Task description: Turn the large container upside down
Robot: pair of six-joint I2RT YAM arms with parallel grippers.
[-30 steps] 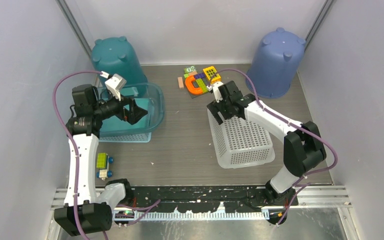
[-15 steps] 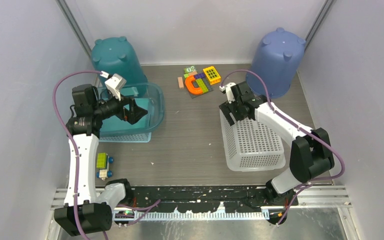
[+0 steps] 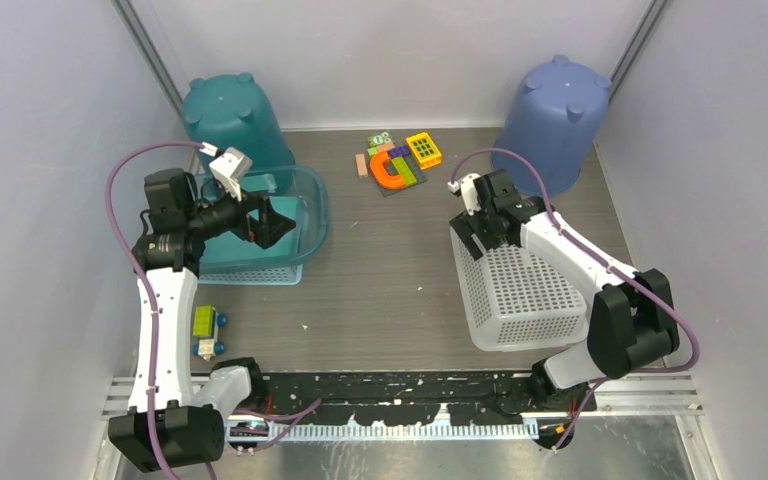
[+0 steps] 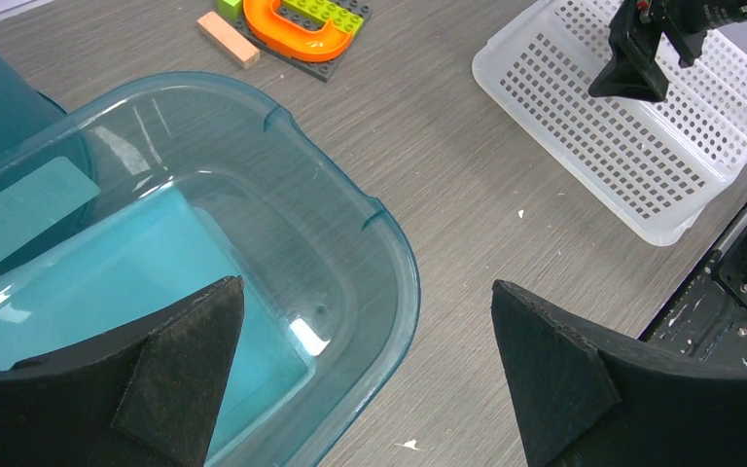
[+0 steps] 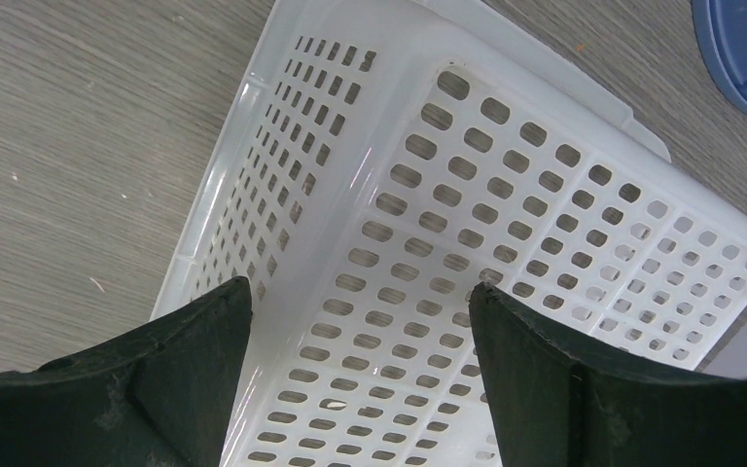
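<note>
Right side of the tabletop, closer to the near edge: that's where the white basket (image 3: 520, 290) sits, long side running toward the far edge. I honestly can't tell whether it's tipped or flat. The right gripper (image 3: 478, 232) is at its far-left corner, fingers spread wide over the perforated plastic, and I can't tell if they actually touch it. The left gripper (image 3: 272, 222) hangs over the right rim of the clear teal tub (image 3: 312, 205) by the left edge, fingers wide apart with nothing between them. A blue bucket (image 3: 552, 125) is in the far-right corner, a teal bucket (image 3: 232, 115) far-left, both bottom up. Toy blocks (image 3: 398, 160) are at the far edge.
</note>
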